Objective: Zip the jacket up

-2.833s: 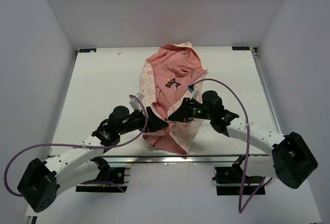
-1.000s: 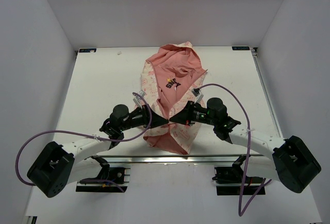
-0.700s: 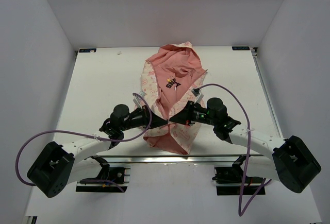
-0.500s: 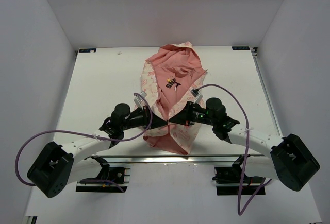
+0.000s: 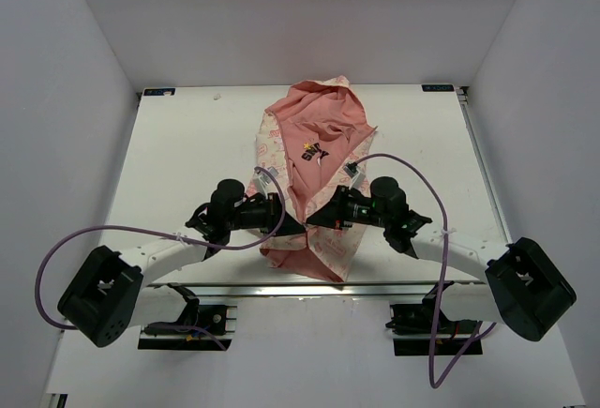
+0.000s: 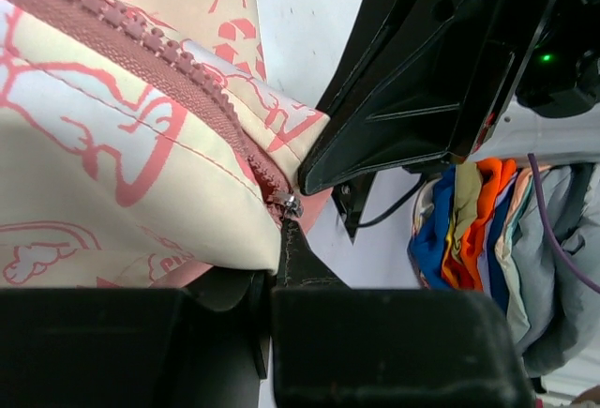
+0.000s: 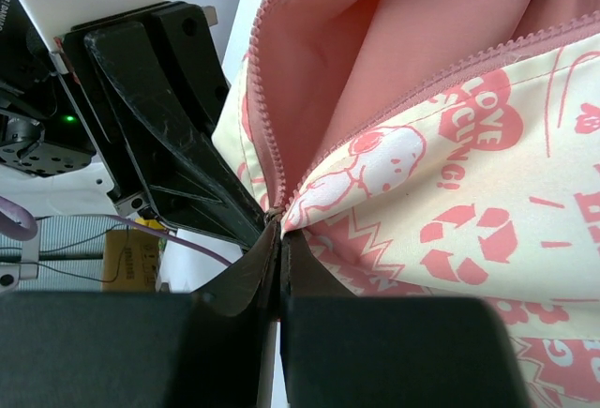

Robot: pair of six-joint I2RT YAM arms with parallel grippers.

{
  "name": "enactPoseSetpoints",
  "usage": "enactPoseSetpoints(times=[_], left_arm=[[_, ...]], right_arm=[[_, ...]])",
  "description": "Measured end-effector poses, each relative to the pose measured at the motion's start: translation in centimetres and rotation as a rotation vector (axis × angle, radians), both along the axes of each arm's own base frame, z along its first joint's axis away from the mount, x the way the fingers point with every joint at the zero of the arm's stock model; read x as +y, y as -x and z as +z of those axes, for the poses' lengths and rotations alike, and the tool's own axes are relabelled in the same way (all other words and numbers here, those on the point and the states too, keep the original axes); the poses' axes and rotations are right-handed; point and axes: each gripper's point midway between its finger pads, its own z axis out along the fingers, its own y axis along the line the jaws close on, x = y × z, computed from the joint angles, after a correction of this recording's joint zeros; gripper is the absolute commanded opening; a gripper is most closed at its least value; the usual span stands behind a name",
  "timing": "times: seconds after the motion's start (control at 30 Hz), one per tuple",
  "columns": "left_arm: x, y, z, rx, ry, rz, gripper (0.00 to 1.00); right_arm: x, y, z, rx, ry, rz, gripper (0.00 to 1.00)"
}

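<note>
Jacket point(image 5: 317, 136) lies open on the surface point(image 5: 178, 155), spreading away beyond both grippers; left gripper point(image 6: 281, 239) pinches the zipper point(image 6: 178, 84) bottom end; right gripper point(image 7: 277, 239) pinches the opposite edge just beside it; the left gripper has just closed, the right was already shut.

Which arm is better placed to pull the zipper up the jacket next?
Probably the right: the right gripper is shut where the tooth rows of the jacket meet, while the left gripper pins the zipper's bottom end.
</note>
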Motion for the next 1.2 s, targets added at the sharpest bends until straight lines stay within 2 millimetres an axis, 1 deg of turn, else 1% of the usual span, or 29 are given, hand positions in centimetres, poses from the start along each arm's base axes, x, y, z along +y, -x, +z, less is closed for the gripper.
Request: enactPoseSetpoints(times=[0.3,0.4,0.47,0.5,0.53,0.63,0.77,0.87,1.03,1.2], left_arm=[[0.1,0.6,-0.4,0.006,-0.015,-0.033,0.00],[0.2,0.7,-0.4,0.010,-0.019,-0.033,0.04],[0.2,0.8,-0.2,0.009,-0.018,-0.034,0.04],[0.2,0.8,-0.1,0.007,-0.017,-0.034,0.01],[0.3,0.9,-0.1,0.007,-0.017,-0.034,0.00],[0.3,1.0,0.1,0.003,-0.018,-0.036,0.00],[0.2,0.8,0.7,-0.017,-0.008,-0.030,0.00],[0.2,0.7,0.8,-0.022,-0.005,-0.028,0.00],[-0.1,0.7,0.8,-0.030,-0.007,-0.020,0.00],[-1.0,1.3,0.4,-0.043,-0.029,-0.014,0.00]], right_arm=[[0.2,0.0,0.0,0.002,0.001,-0.010,0.00],[0.2,0.1,0.0,0.003,0.000,-0.005,0.00],[0.2,0.2,0.0,0.004,-0.002,0.000,0.00],[0.2,0.2,0.0,0.004,-0.004,-0.001,0.00],[0.2,0.2,0.0,0.004,-0.005,-0.003,0.00],[0.0,0.3,0.3,0.000,-0.012,-0.016,0.00],[-0.2,0.0,1.0,0.001,-0.036,-0.066,0.00],[-0.3,-0.2,1.0,0.009,-0.057,-0.107,0.00],[-0.3,-0.8,1.2,0.001,-0.081,-0.165,0.00],[-0.5,-1.3,1.2,-0.016,-0.097,-0.201,0.00]])
